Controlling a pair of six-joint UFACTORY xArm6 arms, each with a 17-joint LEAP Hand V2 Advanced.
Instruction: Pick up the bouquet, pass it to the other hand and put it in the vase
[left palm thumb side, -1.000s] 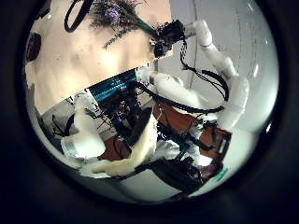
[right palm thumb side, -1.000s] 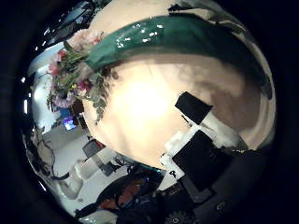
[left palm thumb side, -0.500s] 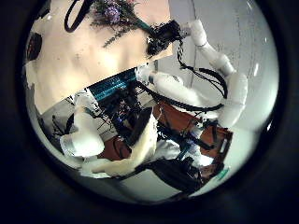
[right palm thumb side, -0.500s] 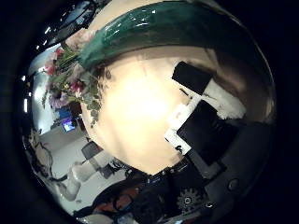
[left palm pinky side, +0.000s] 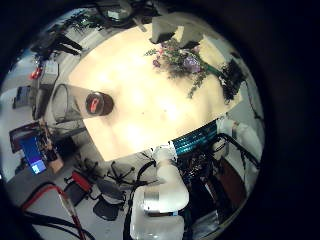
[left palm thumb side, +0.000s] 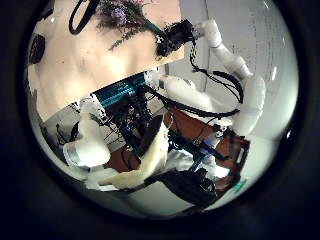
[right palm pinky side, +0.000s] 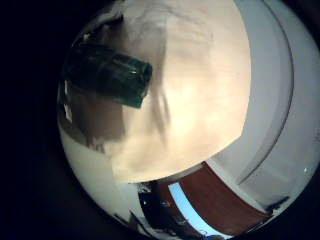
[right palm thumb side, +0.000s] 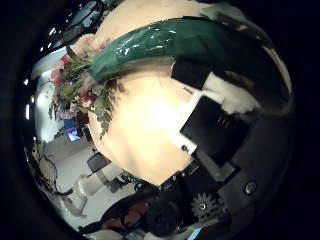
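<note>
Left hand fingers: none showing clearly, cannot tell whether curled or straight; hand hanging well above table (left palm pinky side: 120, 85). Vase (left palm pinky side: 78, 103), clear glass, standing near table edge, well apart from bouquet (left palm pinky side: 183, 63). Right hand (right palm thumb side: 215, 120) fingers curling over bouquet's teal wrap (right palm thumb side: 180, 45), closing but grasp not confirmed; bouquet still lying on table, blossoms beside wrap. Risk: wrap being slick and tapered, bundle slipping or rotating during lift; loose hold spoiling handover; vase tipping if bumped.
</note>
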